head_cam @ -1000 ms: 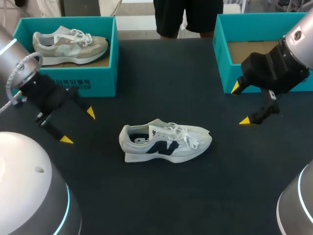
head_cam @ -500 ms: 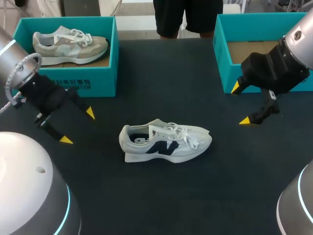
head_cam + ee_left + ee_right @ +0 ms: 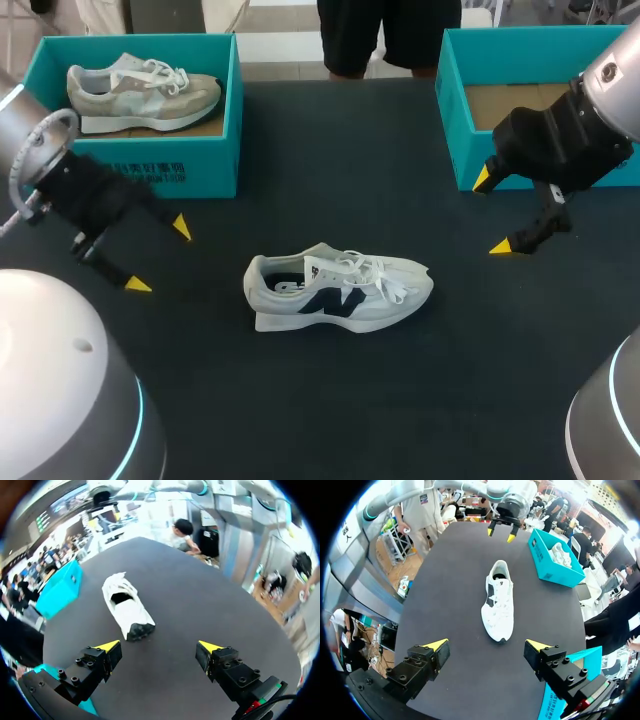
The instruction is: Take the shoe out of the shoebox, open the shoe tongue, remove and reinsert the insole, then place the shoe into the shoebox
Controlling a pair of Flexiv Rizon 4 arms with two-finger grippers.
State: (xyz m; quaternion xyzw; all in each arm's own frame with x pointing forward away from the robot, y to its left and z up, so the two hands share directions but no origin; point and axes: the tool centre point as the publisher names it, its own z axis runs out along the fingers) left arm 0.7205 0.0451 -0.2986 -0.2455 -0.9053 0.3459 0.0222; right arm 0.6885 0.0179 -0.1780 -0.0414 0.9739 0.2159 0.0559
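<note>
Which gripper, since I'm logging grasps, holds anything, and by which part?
Neither. The left gripper and the right gripper are both open and empty; the white shoe lies untouched between them.

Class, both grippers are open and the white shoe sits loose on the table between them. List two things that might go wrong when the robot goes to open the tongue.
1. The white shoe stands free, held by neither the left gripper nor the right gripper; a one-sided pull on the tongue may slide or tip it.
2. Its laces lie across the tongue, so a fingertip may snag them instead.
</note>
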